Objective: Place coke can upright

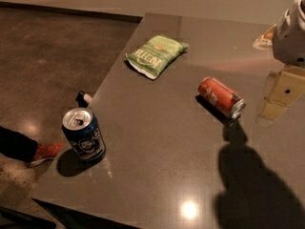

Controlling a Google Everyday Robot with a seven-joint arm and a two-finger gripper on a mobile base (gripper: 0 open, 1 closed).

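The coke can (pixel 221 98) is red-orange with a silver end. It lies on its side on the dark grey table (pixel 157 142), right of centre, with its silver top pointing to the lower right. My gripper (pixel 281 97) hangs at the right edge of the view, under the white arm housing (pixel 291 30). It is to the right of the can and apart from it, holding nothing that I can see.
A dark blue can (pixel 83 135) stands upright near the table's left front corner. A green chip bag (pixel 156 55) lies at the back centre. The table's left edge drops to the floor, where a person's orange shoe (pixel 45 151) shows. The arm's shadow covers the front right.
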